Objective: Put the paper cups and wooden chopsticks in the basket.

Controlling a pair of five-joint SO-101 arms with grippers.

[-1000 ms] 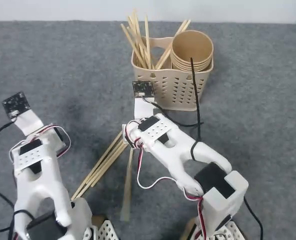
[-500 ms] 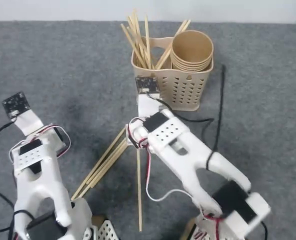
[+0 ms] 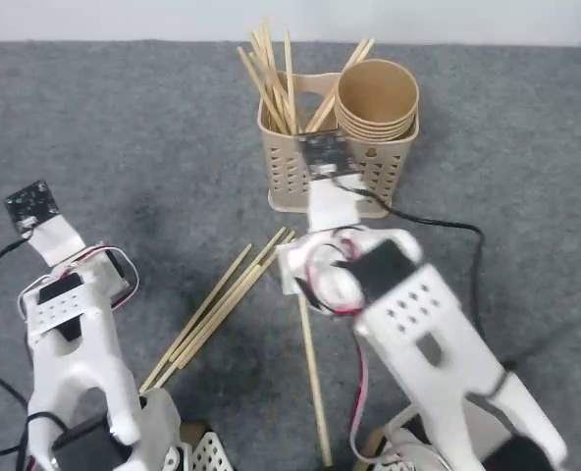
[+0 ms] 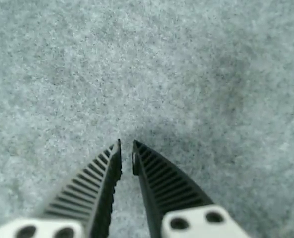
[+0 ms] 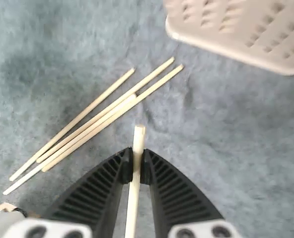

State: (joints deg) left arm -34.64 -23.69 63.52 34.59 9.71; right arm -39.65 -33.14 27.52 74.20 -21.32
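Grey carpet; chopstick in right gripper

surface: grey carpet | back edge: pale wall | light: even, soft

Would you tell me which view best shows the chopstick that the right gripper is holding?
The right wrist view: the held chopstick sits clamped in the right gripper. The high view shows its long shaft from above. The left wrist view faces grey carpet.
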